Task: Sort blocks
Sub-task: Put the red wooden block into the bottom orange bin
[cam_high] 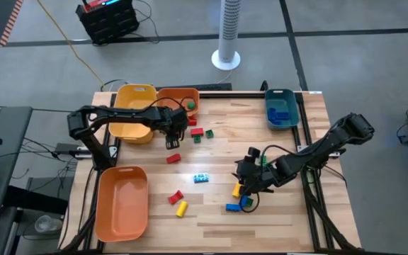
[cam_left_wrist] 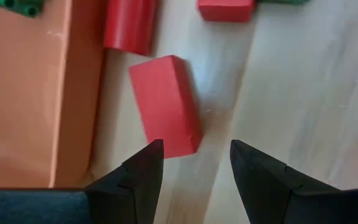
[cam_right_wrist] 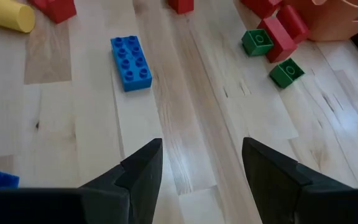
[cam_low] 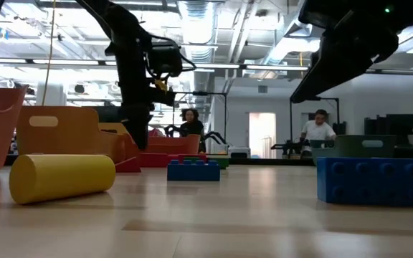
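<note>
— Wooden table (cam_high: 275, 212): blocks scattered; red block (cam_left_wrist: 165, 106) lies beside orange bin (cam_left_wrist: 23, 106).
— Left gripper (cam_left_wrist: 194, 165) parted, empty; should be centred over it. Right gripper (cam_right_wrist: 201, 168) likewise parted.

Glossy plastic blocks (cam_right_wrist: 131, 63); smooth wood table (cam_high: 261, 212).

I read the yellow plastic bin (cam_high: 134, 112) and the small orange plastic bin (cam_high: 179, 101) side by side at the wooden table's (cam_high: 275, 227) far left. The teal plastic bin (cam_high: 282, 108) sits far right and the large orange plastic bin (cam_high: 122, 202) near left. The blue studded plastic brick (cam_high: 201, 177) lies near the centre, and a green plastic block (cam_high: 190, 105) lies in the small orange bin.
</note>
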`<action>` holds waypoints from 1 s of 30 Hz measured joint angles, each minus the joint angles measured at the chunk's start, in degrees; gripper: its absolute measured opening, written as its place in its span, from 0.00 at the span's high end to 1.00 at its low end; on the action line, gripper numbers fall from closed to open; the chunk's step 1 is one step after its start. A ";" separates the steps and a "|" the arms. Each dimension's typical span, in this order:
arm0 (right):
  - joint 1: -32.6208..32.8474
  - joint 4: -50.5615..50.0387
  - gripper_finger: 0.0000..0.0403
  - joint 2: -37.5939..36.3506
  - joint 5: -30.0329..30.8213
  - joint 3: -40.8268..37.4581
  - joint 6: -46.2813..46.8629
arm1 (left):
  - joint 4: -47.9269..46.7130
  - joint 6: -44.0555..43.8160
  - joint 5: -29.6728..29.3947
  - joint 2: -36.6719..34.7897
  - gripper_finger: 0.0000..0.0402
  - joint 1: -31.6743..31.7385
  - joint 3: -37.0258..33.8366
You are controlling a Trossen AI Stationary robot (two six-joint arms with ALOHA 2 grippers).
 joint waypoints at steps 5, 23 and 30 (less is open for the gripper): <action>0.01 1.68 0.43 0.00 -0.01 0.00 -1.53 | 1.22 -2.71 0.70 -0.06 0.55 1.76 0.00; 0.01 2.37 0.43 -0.02 -0.25 0.00 -2.44 | 4.07 -8.13 3.00 7.28 0.51 3.69 0.09; 0.01 2.43 0.43 -0.02 -0.30 0.00 -2.03 | 4.77 -10.53 2.16 7.28 0.51 2.48 0.02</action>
